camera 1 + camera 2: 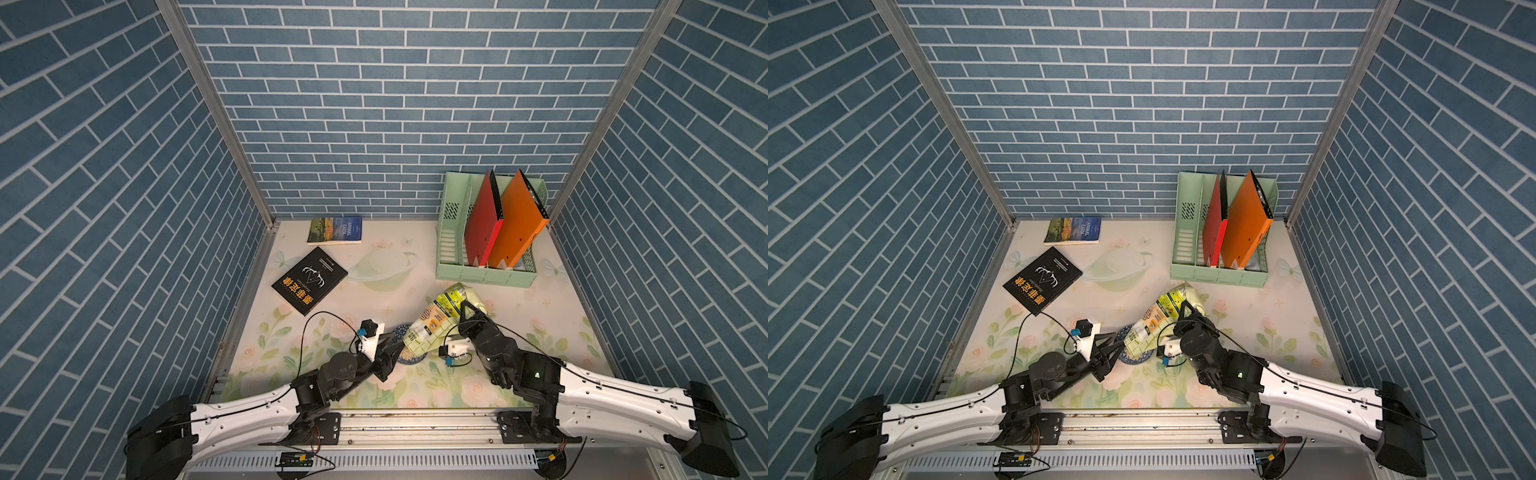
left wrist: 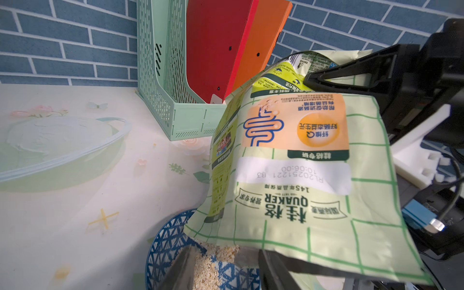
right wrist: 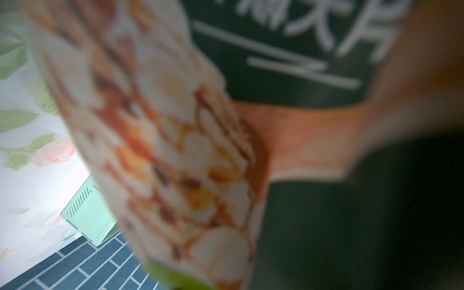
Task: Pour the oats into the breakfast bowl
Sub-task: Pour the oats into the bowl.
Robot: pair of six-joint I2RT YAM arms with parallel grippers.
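The oats (image 2: 213,266) are pale beige, crumbly flakes heaped inside the breakfast bowl (image 2: 164,241), directly under the mouth of the bag (image 2: 288,175). The bowl is round glazed ceramic with a blue-and-white lattice of triangles. It sits on the counter (image 1: 540,332) near the front edge, and in both top views the bag hides most of it. The bag is crinkly, glossy film, pale green with a thin green grid, an orange-yellow label and dark green bands. It hangs tilted with its mouth down over the bowl and its base raised toward the file rack (image 1: 449,257), so its print reads upside down in the left wrist view.

The right hand (image 1: 465,309) is clamped on the bag near its raised base. In the right wrist view the bag's printed face fills the frame, out of focus. The left hand (image 1: 392,351) sits low beside the bowl, on the side away from the right hand. Its dark fingers (image 2: 182,266) stand apart, with oats and bowl showing in the gap, beneath the bag's mouth.

Farther back, the mint-green perforated plastic rack holds a red folder (image 1: 482,224) and an orange folder (image 1: 517,224), both leaning. A black book (image 1: 309,280) and a blue book (image 1: 336,230) lie flat on the matte, floral-printed counter, well apart from the bowl.
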